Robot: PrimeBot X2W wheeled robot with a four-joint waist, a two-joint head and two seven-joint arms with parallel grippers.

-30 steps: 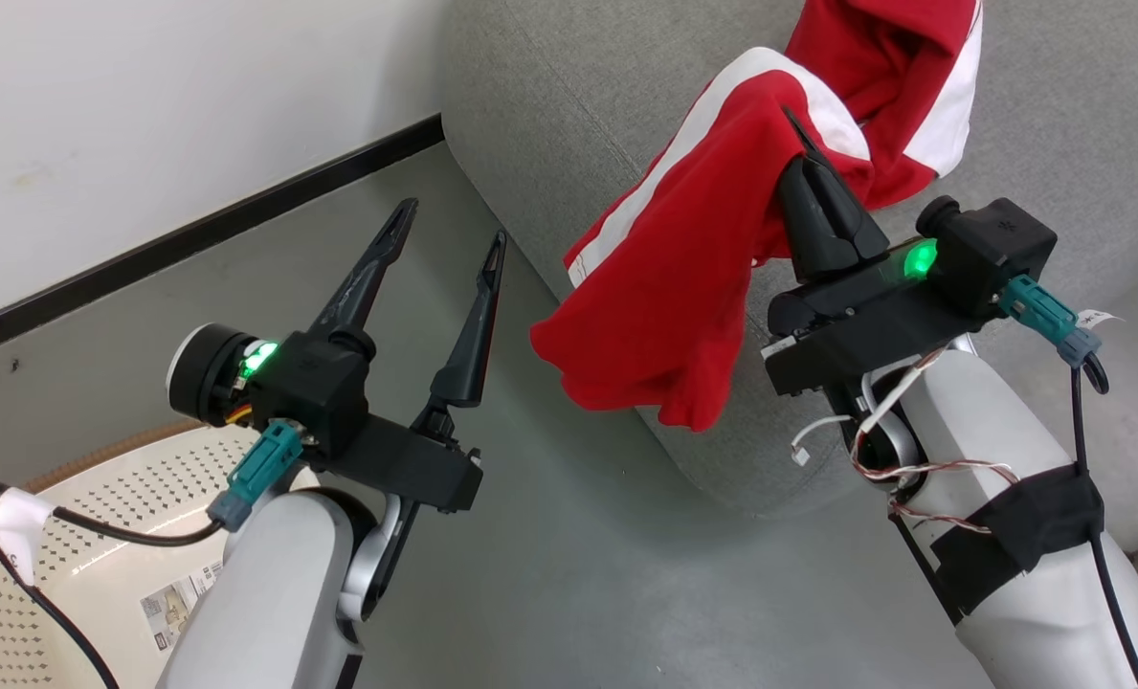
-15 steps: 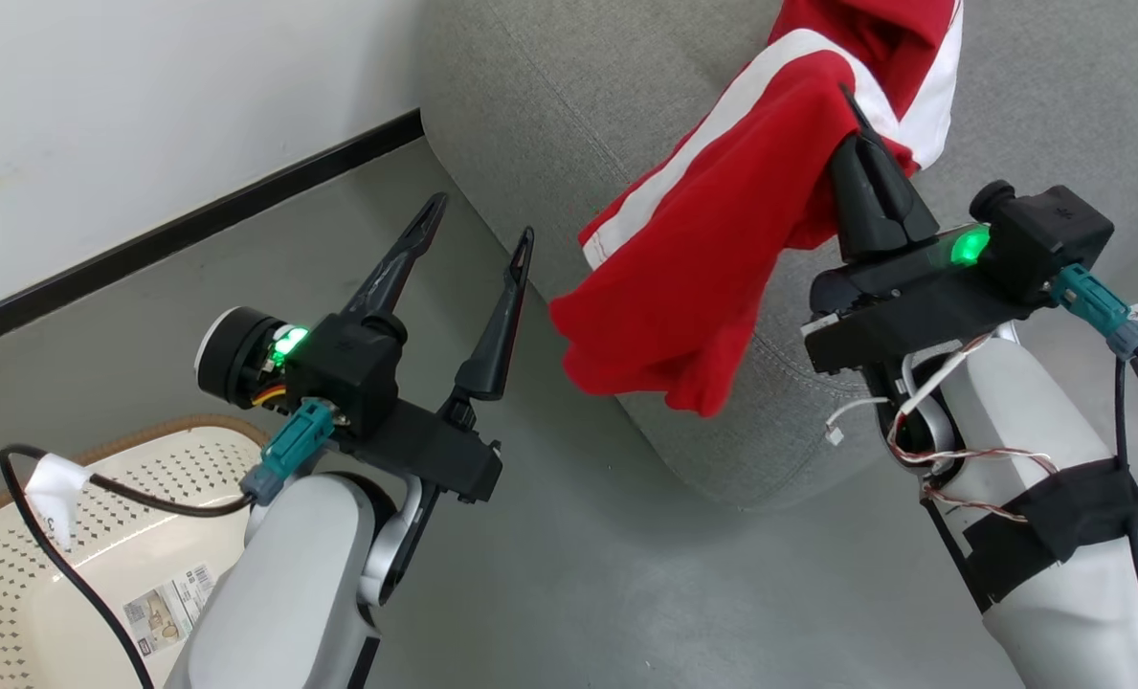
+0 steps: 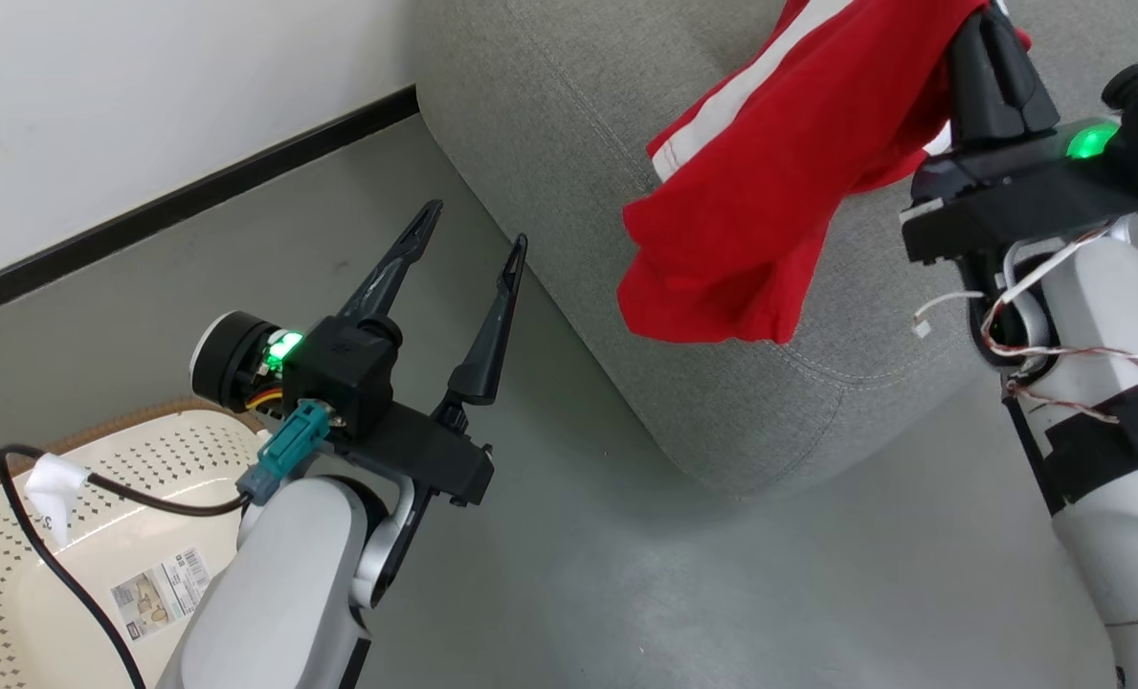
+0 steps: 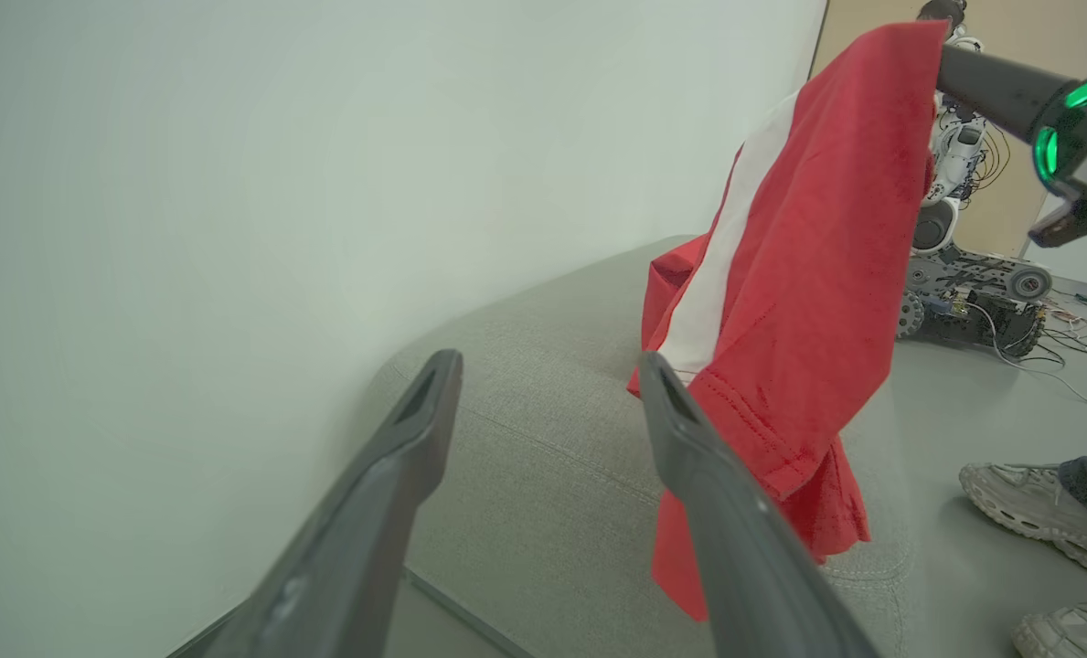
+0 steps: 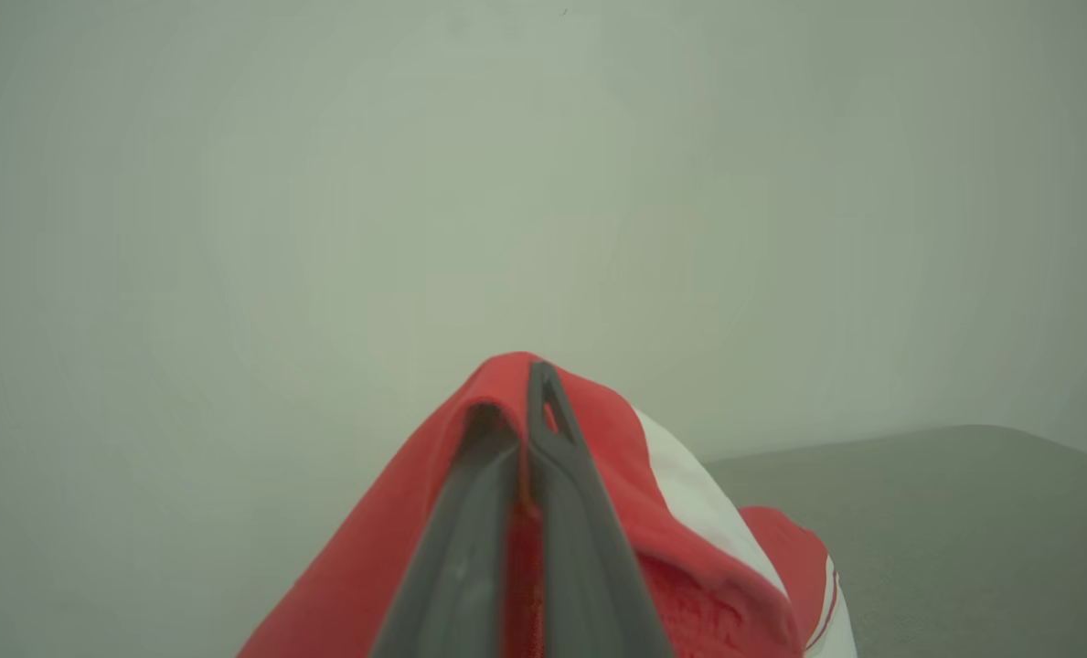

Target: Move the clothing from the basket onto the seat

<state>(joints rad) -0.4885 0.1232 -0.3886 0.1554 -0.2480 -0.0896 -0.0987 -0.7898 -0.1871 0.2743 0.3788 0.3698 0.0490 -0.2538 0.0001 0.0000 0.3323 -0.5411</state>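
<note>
step: carry to seat | right hand [image 5: 517, 411] clamped on red clothing [image 3: 769, 191], dangling over seat [image 3: 569, 124] near edge | left hand [image 3: 476, 225] wide, empty, by basket [image 3: 176, 450] | I'd reach farther over the cushion, lower, then release, else it slides off.

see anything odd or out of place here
The bright red fabric garment dangles from the shut right gripper, hanging by the rounded edge of the light grey woven sofa, not lying on it. Nothing looks spilled or damaged.
</note>
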